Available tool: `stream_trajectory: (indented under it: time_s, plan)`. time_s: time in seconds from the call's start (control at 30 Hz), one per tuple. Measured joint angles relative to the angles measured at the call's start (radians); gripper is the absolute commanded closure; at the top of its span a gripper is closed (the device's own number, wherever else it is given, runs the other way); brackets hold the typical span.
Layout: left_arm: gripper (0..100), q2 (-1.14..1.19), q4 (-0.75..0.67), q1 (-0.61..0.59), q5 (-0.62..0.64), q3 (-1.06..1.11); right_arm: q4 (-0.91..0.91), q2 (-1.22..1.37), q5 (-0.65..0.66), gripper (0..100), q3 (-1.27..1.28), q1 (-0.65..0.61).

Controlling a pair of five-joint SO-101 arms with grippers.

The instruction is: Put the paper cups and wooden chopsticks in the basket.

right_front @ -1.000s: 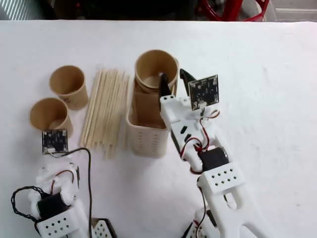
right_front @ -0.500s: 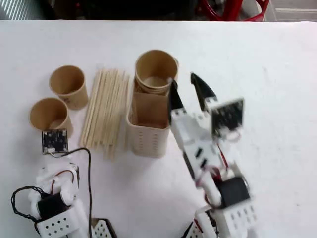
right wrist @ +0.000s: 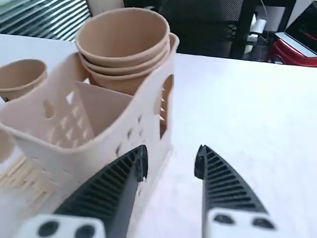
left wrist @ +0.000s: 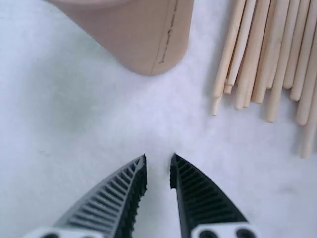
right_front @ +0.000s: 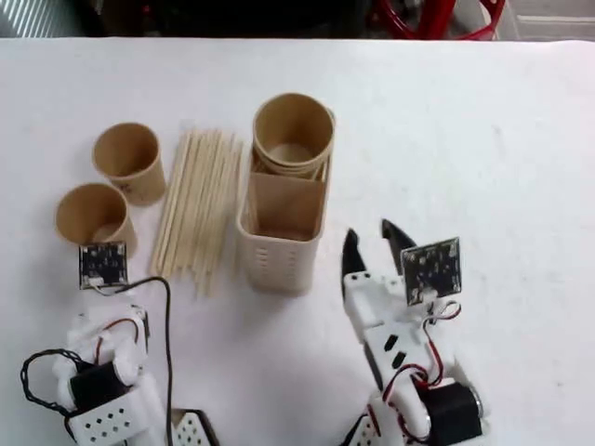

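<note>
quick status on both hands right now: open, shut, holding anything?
Left hand: slightly open, holding nothing.
Right hand: open, holding nothing, beside the basket.

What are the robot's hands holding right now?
Nothing. The right hand is open and empty beside the basket, and the left hand is empty too, near a paper cup and the chopsticks.

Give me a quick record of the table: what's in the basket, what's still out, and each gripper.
in basket: stacked paper cups, far compartment
on table: two loose cups; chopsticks lying between them and the basket
left gripper: slightly open, empty, near a loose cup
right gripper: open, empty, beside the basket
</note>
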Motion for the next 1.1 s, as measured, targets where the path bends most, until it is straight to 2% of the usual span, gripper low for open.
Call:
stream_trajectory:
  time_s: [0.53,0.77,0.9,1.0,1.1]
  plan:
    - [90,0.0,0.0,0.031,0.0,0.0,0.0,0.011,0.003,83.9,0.376,0.393]
    - [90,0.0,0.0,0.032,0.0,0.0,0.048,0.003,0.003,84.0,0.384,0.427]
    - [90,0.0,0.0,0.032,-0.003,0.0,0.098,-0.035,0.003,84.0,0.307,0.427]
    - [90,0.002,-0.035,0.032,-0.071,-0.008,0.11,-0.029,0.003,84.0,0.256,0.427]
    - [90,0.012,-0.046,0.023,-0.239,-0.091,0.129,-0.034,0.003,84.0,0.245,0.43]
